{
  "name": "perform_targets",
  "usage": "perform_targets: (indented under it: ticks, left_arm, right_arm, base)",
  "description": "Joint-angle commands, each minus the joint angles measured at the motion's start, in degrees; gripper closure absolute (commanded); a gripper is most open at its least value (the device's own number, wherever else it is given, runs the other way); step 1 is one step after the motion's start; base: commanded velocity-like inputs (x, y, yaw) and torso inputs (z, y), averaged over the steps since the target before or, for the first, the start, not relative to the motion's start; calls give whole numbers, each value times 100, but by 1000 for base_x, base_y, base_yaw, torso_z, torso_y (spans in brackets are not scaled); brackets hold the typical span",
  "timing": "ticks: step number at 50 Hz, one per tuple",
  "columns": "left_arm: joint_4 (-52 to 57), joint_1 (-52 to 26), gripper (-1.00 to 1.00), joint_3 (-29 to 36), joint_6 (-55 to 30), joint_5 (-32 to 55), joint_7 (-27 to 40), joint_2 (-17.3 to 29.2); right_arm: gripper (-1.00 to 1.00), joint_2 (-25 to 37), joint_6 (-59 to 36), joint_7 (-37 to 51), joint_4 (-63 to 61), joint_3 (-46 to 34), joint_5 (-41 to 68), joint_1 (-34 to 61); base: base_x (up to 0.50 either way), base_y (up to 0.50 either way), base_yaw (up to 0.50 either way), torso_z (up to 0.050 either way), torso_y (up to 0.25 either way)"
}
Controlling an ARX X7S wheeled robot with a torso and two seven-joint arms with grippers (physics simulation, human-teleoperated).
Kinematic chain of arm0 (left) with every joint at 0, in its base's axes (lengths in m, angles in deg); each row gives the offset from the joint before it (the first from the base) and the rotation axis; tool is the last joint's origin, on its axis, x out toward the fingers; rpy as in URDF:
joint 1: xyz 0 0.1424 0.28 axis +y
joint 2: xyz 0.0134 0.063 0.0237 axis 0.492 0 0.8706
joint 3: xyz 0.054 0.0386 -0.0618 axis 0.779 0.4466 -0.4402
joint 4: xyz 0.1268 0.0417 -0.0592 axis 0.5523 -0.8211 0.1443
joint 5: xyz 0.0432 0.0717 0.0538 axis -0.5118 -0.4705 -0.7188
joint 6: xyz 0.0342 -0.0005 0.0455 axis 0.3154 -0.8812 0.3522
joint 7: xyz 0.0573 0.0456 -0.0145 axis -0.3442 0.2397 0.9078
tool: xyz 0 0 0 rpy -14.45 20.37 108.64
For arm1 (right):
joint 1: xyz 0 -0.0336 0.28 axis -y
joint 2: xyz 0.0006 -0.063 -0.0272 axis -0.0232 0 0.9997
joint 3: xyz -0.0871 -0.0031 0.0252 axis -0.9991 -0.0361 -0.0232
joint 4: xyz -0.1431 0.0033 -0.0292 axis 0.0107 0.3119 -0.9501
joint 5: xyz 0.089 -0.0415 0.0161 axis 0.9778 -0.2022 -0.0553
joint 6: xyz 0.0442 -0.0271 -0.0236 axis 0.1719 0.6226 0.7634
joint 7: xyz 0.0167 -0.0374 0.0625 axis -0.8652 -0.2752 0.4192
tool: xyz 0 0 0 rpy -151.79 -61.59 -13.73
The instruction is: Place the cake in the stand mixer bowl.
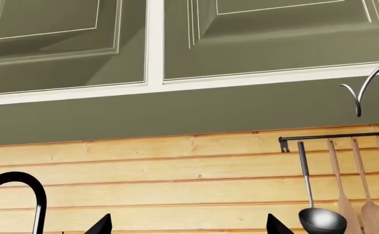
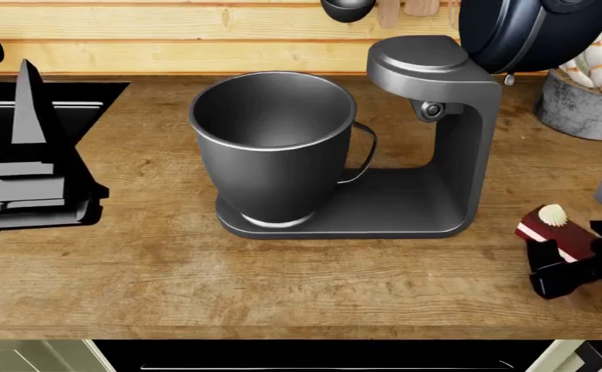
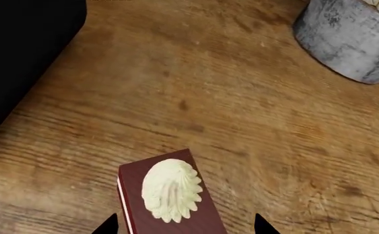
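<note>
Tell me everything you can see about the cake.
The cake is a small rectangular slice with a dark red-brown top, a thin white cream stripe along its side, and a ridged, shell-shaped dollop of white cream on top. It sits upright on the wooden countertop, to the right of the mixer base. The right end effector is right at it, fingertips on either side of its near end; actual contact can't be confirmed.

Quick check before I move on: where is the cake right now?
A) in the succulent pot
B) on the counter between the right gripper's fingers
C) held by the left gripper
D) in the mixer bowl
B: the cake sits on the counter between the right gripper's open fingertips; the bowl is empty.
</note>
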Motion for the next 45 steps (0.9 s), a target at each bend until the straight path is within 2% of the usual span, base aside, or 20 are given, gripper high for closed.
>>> perform_targets:
  ticks: [1, 7, 15, 16, 22, 32, 33, 39, 45]
  left_arm:
    - [-63, 40, -100, -95, 113, -96, -106, -75]
    - [-74, 48, -100, -107, 145, -83, -99, -53]
    - [-77, 47, -100, -88, 142, -100, -96, -71]
    - [-75, 46, -100, -80, 135, -104, -96, -78]
    - [-84, 67, -100, -73, 154, -123, -90, -74]
    - [-93, 100, -100, -77, 199, -136, -76, -51]
    - [-90, 109, -100, -80, 205, -139, -68, -40]
    - [-98, 95, -100, -85, 210, -121, -68, -35]
    - [-90, 80, -100, -92, 209, -104, -60, -22]
  right_arm:
    - [-100, -443, -205, -403, 567, -244, -392, -390]
    - [-100, -616, -400, -740, 671, -649, -842, -595]
    - [-100, -679, -528, -594, 837, -742, -818, -716]
    - [100, -645, -417, -562, 746, -772, -1008, -739]
    - [100, -479, 85, -495, 529, -580, -952, -798]
    - [100, -388, 224, -488, 239, -510, -991, -769]
    - [100, -222, 497, -423, -38, -350, -896, -735]
    - [100, 166, 699, -302, -663, -23, -574, -520]
    - [100, 629, 482, -174, -1623, 305, -444, -119]
  base:
    - [0, 0, 0, 0, 0]
    - [2, 0, 0, 0, 0]
    - [3, 0, 2, -2, 0]
    - [13, 0, 3, 0, 0]
    - [0, 0, 0, -2, 0]
    - [2, 0, 0, -2, 0]
    - [0, 0, 0, 0, 0]
    - [0, 0, 0, 0, 0]
    - [0, 0, 0, 0, 0]
